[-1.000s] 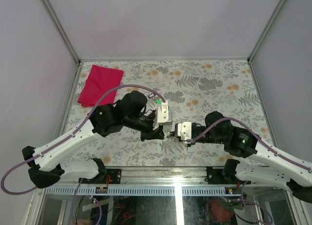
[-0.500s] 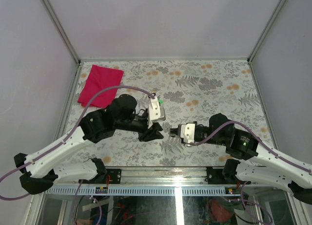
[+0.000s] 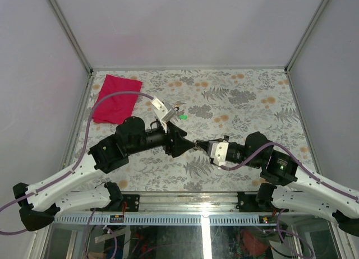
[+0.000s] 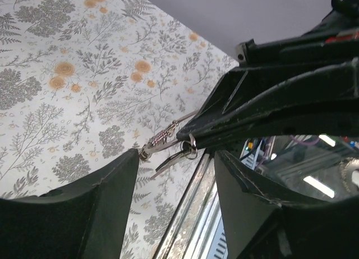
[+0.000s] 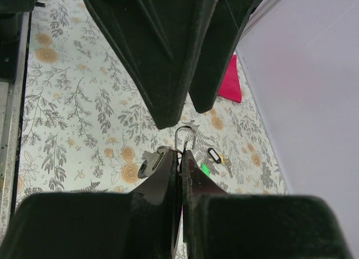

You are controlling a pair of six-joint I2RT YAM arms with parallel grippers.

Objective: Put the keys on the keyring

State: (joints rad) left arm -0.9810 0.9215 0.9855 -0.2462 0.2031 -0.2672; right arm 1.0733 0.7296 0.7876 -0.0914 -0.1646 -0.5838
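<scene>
My right gripper [image 5: 180,158] is shut on the keyring [image 5: 185,137]. The thin silver loop sticks up past its fingertips, and a smaller ring with a silvery tag [image 5: 148,162] hangs at its left. In the left wrist view the keyring [image 4: 191,144] and a hanging clasp [image 4: 160,138] dangle from the right fingers [image 4: 263,110]. My left gripper [image 4: 175,156] is open just in front of them, with nothing between its fingers. From above, the left gripper [image 3: 186,141] meets the right gripper [image 3: 200,143] tip to tip. The keys [image 5: 215,155] lie on the table [image 3: 247,102] beyond, also seen as keys [image 3: 178,107] from above.
A tiny bright green piece [image 3: 183,116] lies next to the keys. A red cloth [image 3: 115,98] sits at the table's far left corner. The metal front rail [image 4: 185,214] runs along the table's near edge. Grey walls enclose the table.
The left gripper has opened and its wrist has turned, lifting its white camera mount back and to the left. The right gripper has shifted slightly right and up, still shut on the keyring.
</scene>
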